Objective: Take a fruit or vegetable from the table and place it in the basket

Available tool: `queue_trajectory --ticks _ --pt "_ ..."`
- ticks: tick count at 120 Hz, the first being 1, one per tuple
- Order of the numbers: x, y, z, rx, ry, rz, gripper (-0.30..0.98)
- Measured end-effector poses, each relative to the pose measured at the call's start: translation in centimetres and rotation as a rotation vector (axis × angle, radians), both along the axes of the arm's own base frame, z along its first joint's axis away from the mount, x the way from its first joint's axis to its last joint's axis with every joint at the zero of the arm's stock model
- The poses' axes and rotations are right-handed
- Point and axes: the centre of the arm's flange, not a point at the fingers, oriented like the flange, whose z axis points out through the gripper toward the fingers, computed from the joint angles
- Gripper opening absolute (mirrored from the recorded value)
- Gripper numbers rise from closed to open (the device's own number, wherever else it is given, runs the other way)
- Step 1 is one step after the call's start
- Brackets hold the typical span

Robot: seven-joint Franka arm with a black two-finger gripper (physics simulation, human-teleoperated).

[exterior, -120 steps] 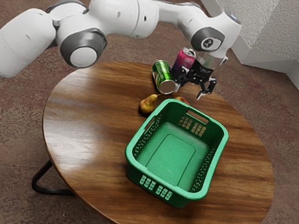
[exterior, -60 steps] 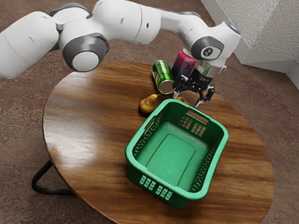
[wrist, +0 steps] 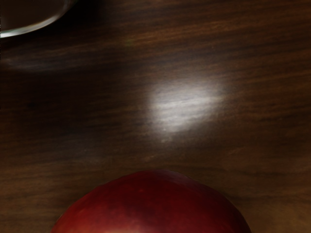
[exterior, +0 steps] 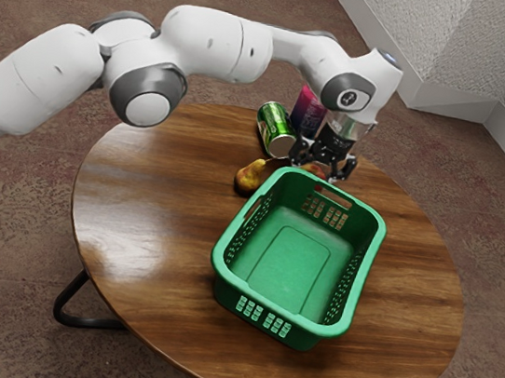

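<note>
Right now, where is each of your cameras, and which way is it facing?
Exterior view: it sits off to my arm's side, up high, and looks down over the round table, the green basket, a pear and two drink cans; my arm reaches in from its left, ending in the gripper.
Wrist view: it rides on my hand and faces the tabletop close up, with a red fruit at its lower edge.
Shared: both see the tabletop and apparently that same red fruit.
</note>
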Motion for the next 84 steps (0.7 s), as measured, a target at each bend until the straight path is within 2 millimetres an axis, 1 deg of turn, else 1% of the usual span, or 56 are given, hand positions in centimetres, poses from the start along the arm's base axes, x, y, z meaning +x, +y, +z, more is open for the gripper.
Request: queue_trajectory --ticks 5,11,31,43,51,61,72,84 --pt "0.0 0.1 0.0 0.001 0.000 0.001 0.49" --pt "0.0 0.2 0.0 0.004 0.000 0.002 0.45" --pt "-0.1 0.3 0.6 0.009 -0.004 0.005 0.42" --pt "-0.2 0.4 1.4 0.012 -0.012 0.007 0.41" --pt "-0.2 0.3 3.2 0.017 -0.041 0.005 0.40" --pt "-0.1 0.1 6.2 0.025 -0.088 0.000 0.41" --pt "-0.7 -0.2 9.4 0.028 -0.130 -0.002 0.41" --pt "-1.5 -0.7 12.2 0.025 -0.159 -0.009 0.41"
